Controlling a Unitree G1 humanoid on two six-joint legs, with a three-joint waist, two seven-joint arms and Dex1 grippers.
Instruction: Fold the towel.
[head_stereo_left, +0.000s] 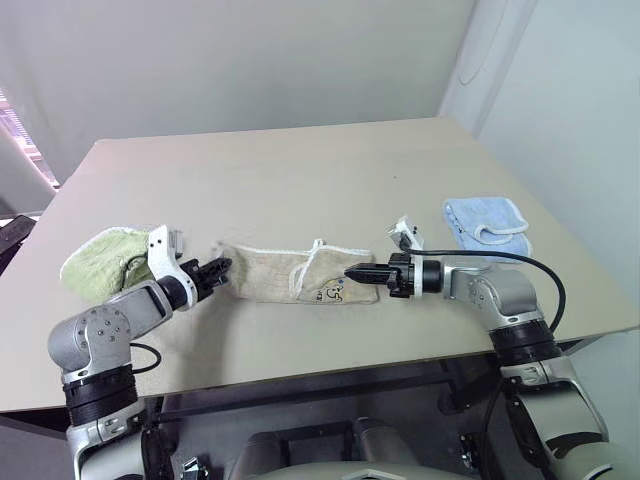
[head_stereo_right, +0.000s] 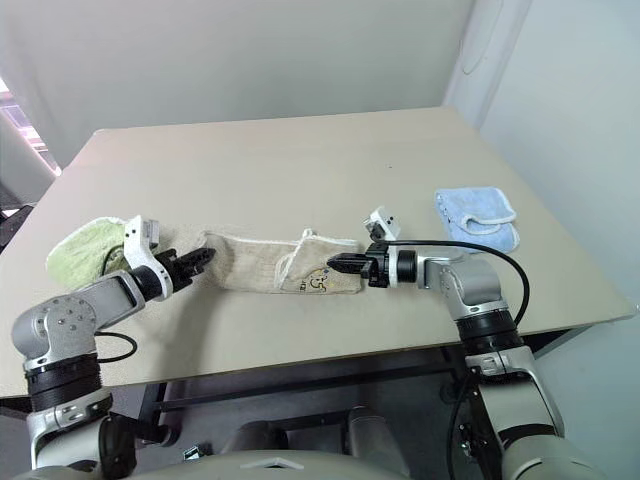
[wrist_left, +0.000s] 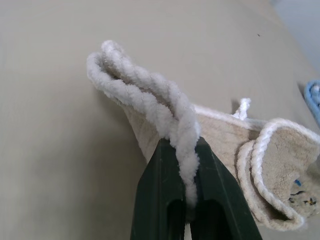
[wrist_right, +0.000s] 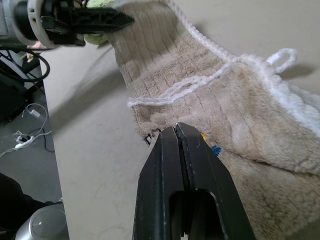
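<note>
Left wrist view: my left gripper (wrist_left: 192, 150) pinches the beige towel's (head_stereo_left: 290, 272) corded white edge; my right gripper (head_stereo_left: 352, 271) is shut and empty above its other end. The rest of it lies near the table's (head_stereo_left: 300, 170) front edge, green towel (head_stereo_left: 100, 262) left, blue towel (head_stereo_left: 485, 225) right, far half bare.

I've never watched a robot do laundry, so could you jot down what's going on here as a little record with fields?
Job: folding the towel
Towel: beige, white corded edge, left end lifted by the left gripper, the rest lying on the table
Left gripper: shut on the towel's left end, pinching the edging
Right gripper: shut on nothing, above the towel's right part, near the small printed mark
Also on table: green towel at the robot's left, folded blue towel at its right
</note>
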